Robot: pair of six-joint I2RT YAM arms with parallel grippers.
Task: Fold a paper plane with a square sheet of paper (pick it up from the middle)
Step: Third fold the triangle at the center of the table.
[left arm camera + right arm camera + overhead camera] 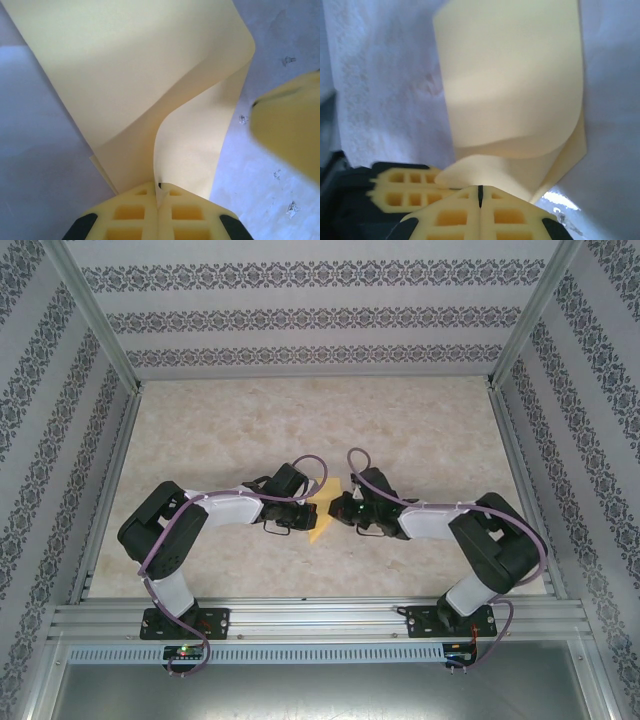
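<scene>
The square sheet of paper [319, 530] is plain yellow and hangs curled and doubled over between the two arms, at the middle of the table. My left gripper [159, 192] is shut on a pinched fold of the sheet [150, 75], which fans out ahead of it in two layers. My right gripper [480, 190] faces it from the right with its jaws together. The sheet [515, 90] rises just beyond its tips, and no paper shows in the slit. The left gripper's fingers [400, 192] sit close on its left. The paper plane is out of view.
The marbled tabletop [300, 430] stretches behind both grippers. Patterned walls [300, 320] close the back and sides. An aluminium rail [320, 618] carries the arm bases along the near edge. One blurred right finger [290, 125] hangs beside the sheet's right edge.
</scene>
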